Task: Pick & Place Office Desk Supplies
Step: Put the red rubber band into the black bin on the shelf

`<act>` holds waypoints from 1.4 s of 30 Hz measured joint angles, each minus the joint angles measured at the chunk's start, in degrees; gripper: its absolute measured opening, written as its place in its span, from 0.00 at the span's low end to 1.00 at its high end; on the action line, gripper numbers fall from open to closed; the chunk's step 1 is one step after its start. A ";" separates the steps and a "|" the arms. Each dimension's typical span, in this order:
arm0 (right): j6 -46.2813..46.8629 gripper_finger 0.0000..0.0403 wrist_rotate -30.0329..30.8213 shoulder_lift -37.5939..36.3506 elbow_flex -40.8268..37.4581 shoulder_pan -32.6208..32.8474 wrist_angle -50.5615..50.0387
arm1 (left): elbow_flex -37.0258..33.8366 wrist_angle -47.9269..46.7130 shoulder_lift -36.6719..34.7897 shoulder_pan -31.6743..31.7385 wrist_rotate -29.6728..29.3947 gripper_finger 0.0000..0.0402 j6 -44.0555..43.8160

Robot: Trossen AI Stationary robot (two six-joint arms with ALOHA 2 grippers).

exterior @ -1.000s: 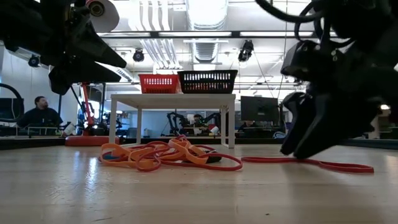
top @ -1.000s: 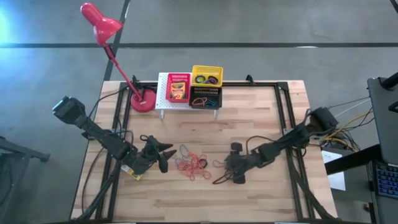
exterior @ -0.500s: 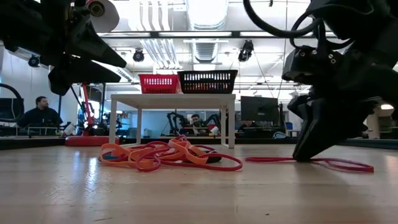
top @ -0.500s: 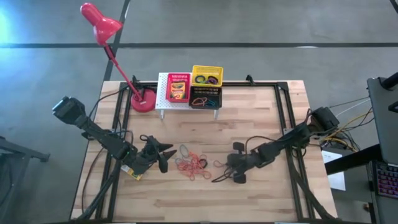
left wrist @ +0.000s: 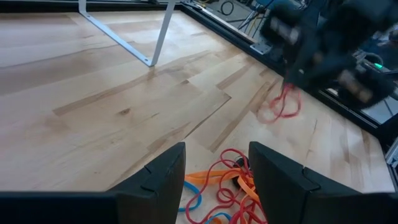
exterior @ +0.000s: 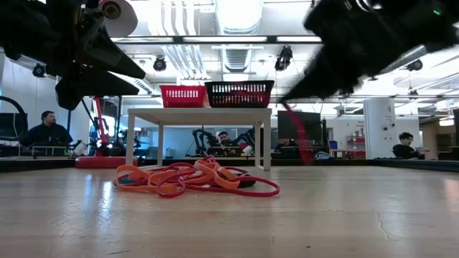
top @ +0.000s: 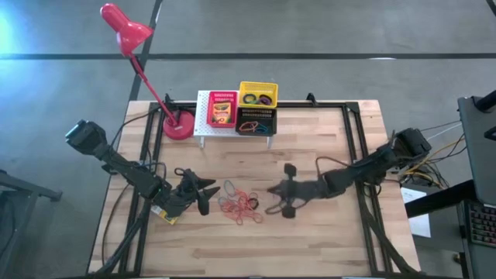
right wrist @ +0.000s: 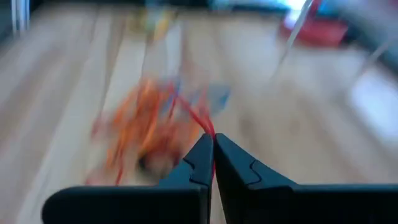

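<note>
Tabletop (top: 325, 240): white perforated rack (top: 203, 124) with baskets at far edge. Right claw (top: 273, 194) raised, pressed together, pinching one red rubber band (left wrist: 283, 107), which dangles beneath it. Rubber band pile (top: 240, 205) lies between the claws. Left claw (top: 206, 194) spread, empty, just beside the pile.

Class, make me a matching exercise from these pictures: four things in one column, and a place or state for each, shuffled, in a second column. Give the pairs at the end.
Things:
1. right hand
2. left hand
3. heap of rubber bands
4. yellow basket

Places or states:
A. on the white rack
B. open, beside the heap
C. shut on a red rubber band, off the table
D. lying loose on the table

Pairs: 1-C, 2-B, 3-D, 4-A
</note>
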 joint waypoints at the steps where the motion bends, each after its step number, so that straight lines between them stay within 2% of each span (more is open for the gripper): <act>1: -1.24 0.02 0.02 -0.76 0.27 -1.21 1.83 | 0.00 -0.02 0.00 0.00 -0.02 0.45 0.02; 5: -5.79 0.02 0.02 -2.38 3.32 -6.64 2.79 | 0.00 -0.06 0.00 0.00 -0.04 0.45 0.03; 10: -13.64 0.02 -0.02 -3.12 10.67 -13.31 2.90 | 0.00 -0.38 0.00 0.00 -0.19 0.45 0.02; 14: -21.01 0.02 -0.09 -2.88 17.26 -19.22 -2.35 | 0.00 -0.37 0.00 0.00 -0.19 0.45 0.02; 17: -23.11 0.02 -0.43 -2.96 21.92 -23.77 -6.76 | 0.00 -0.34 0.00 0.00 -0.19 0.45 0.01; 24: -24.79 0.02 -10.64 -2.09 27.65 -33.25 -17.76 | 0.00 -0.34 0.00 0.00 -0.23 0.45 0.00; 29: -23.52 0.02 -11.11 -0.57 28.50 -36.13 -23.69 | 0.00 -0.30 0.00 -0.04 -0.29 0.45 0.00; 35: -23.52 0.04 -13.18 0.54 28.37 -36.60 -28.73 | 0.00 -0.32 0.00 -0.04 -0.39 0.45 0.00; 42: -19.99 0.23 -11.82 -0.24 30.76 -36.65 -31.13 | 0.00 -0.30 0.00 -0.02 -0.37 0.45 -0.16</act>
